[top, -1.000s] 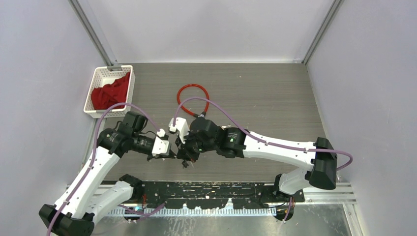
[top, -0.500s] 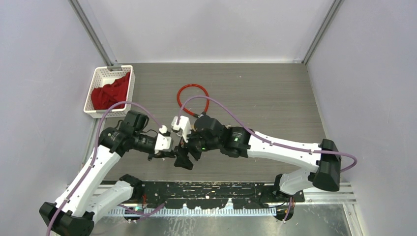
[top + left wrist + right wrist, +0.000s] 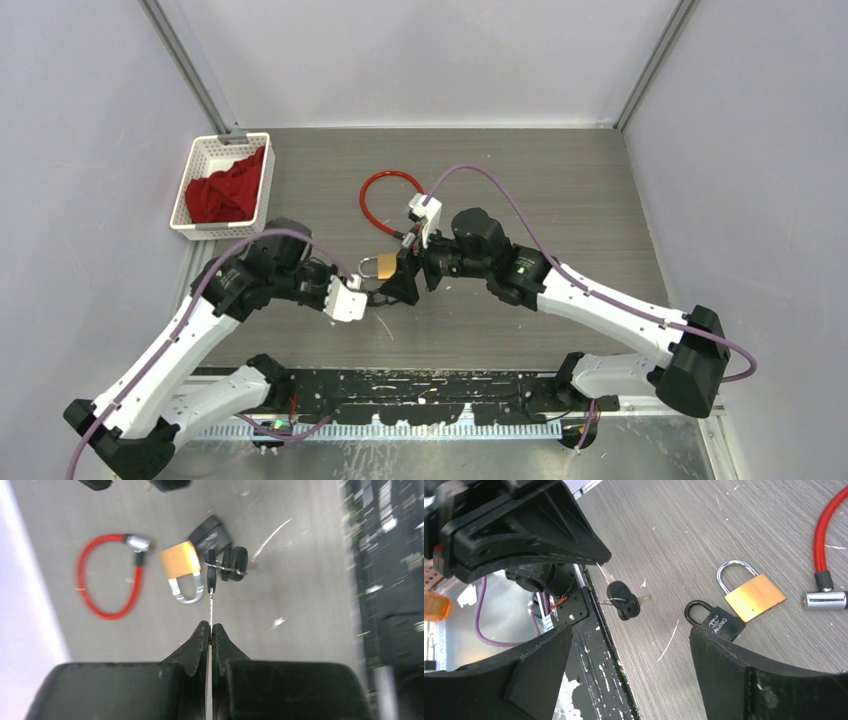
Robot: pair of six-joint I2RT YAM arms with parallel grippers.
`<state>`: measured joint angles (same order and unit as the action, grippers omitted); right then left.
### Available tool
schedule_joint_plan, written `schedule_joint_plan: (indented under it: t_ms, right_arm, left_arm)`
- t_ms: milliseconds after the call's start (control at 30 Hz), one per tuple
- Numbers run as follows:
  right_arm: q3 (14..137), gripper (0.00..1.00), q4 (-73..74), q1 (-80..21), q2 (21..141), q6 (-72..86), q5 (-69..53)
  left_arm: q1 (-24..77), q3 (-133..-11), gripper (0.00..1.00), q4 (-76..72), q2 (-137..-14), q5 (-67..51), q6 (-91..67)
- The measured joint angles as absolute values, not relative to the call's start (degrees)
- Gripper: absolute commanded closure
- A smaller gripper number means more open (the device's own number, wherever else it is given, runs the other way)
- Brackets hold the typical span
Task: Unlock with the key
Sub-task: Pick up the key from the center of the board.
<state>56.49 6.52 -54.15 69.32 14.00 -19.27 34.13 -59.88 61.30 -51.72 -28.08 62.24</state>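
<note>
Overhead, your left claw (image 3: 372, 296) and right claw (image 3: 408, 278) meet nose to nose near the middle of the table (image 3: 560, 200), just beside the brass lock (image 3: 384, 268). I judge that closeness suits passing or regripping the key, not turning it. The red cable (image 3: 364, 200) lies farther back. The basket (image 3: 222, 233) of red cloth (image 3: 225, 190) sits well apart at the far left, out of the work.

From the left wrist, your left claw is pinched tight on the key (image 3: 211, 577) by its thin metal blade, seen edge-on. The black plastic head therefore points away, with the spare keys (image 3: 235, 564) hanging off it. Held like that, I judge, the blade cannot enter a keyhole; you would need a grip on the head first. Beyond it lies the brass lock, a smooth boxy body with a bright steel shackle. The black lock (image 3: 212, 530), matte and darker, lies just beside it.

From the right wrist, your right claw stands wide apart and holds nothing, framing the scene. Both padlocks lie flat, and the black one carries white lettering. The bunch of keys dangles under the left claw. The cable is a glossy red sheath with a steel end. The table is grey, wood-grained and scratched.
</note>
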Motion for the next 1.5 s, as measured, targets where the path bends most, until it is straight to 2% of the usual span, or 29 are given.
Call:
schedule_joint_plan:
  t_ms: [167,300,433,633,767,800,1233,1300,1500]
  right_arm:
    - [55.46,0.08,4.43,-52.51,69.21,16.51,-18.04]
    - [54.54,0.08,3.11,-51.31,67.66,17.76,-17.58]
    - [52.62,0.08,2.74,-50.30,64.42,18.22,-18.11]
    - [48.75,0.13,0.84,-46.89,61.34,19.57,-24.88]
    - [46.17,0.17,-2.28,-43.70,61.41,22.94,-31.94]
    - [44.05,0.19,-6.11,-41.47,61.52,26.41,-36.77]
    - [34.65,0.34,-30.57,-36.36,70.26,47.48,-46.87]
    - [34.44,0.39,-34.09,-36.10,71.70,50.24,-47.66]
    - [34.00,0.62,-42.94,-35.88,75.11,57.17,-50.30]
  left_arm:
    - [35.81,-55.64,1.00,55.51,-45.58,-20.56,87.88]
    - [35.90,-52.97,1.00,51.35,-43.66,-22.00,105.65]
    - [35.92,-51.20,1.00,46.37,-44.29,-27.29,113.69]
    - [35.97,-47.81,1.00,43.35,-46.57,-36.45,117.34]
    - [35.97,-45.69,1.00,39.46,-46.61,-40.66,117.34]
    - [35.99,-44.31,1.00,35.24,-46.61,-42.52,117.34]
    - [36.01,-41.95,1.00,24.21,-46.52,-44.27,117.34]
    - [36.01,-41.76,1.00,23.68,-46.28,-44.27,117.36]
    - [36.01,-41.12,1.00,23.03,-45.21,-44.12,117.34]
